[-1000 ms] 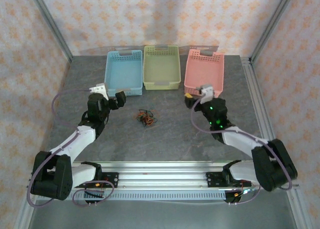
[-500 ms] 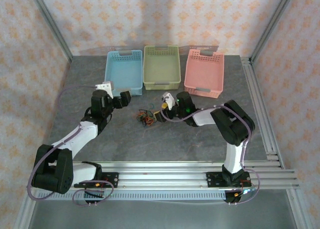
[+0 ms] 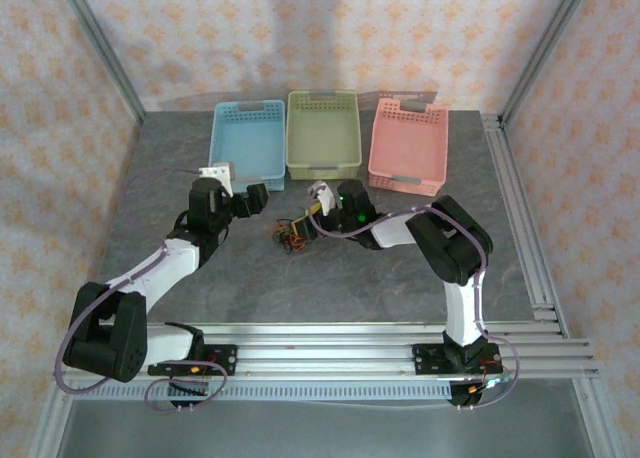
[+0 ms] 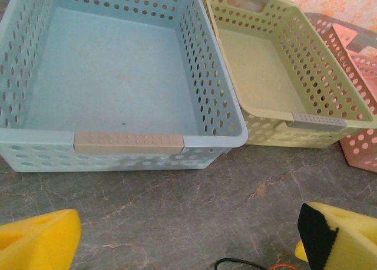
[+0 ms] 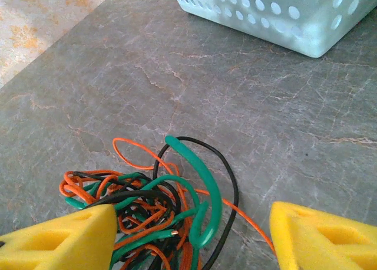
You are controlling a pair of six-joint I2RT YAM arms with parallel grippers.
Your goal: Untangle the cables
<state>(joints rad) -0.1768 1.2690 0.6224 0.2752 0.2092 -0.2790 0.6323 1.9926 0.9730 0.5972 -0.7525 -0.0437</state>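
Observation:
The cables [image 3: 293,237] lie in one small tangle on the grey table, in front of the baskets. Up close the cables [image 5: 156,208] are thin green, orange and black wires looped through each other. My right gripper [image 5: 191,240] is open and straddles the tangle: one yellow finger [image 5: 59,240] rests over its left side, the other stands clear to the right. From above, the right gripper [image 3: 313,224] sits just right of the pile. My left gripper [image 3: 257,199] hangs open to the upper left of it. A black loop of cable [image 4: 235,263] shows between the left gripper [image 4: 188,246] fingers.
Three empty perforated baskets stand in a row at the back: blue [image 3: 247,148], green [image 3: 322,133] and pink [image 3: 408,143]. The blue basket [image 4: 118,75] is directly ahead of my left gripper. Metal frame rails run along the table's right and near edges.
My right arm has swung left from in front of the pink basket to the cable tangle, its jaws narrowing. The left gripper has edged right, toward the pile.

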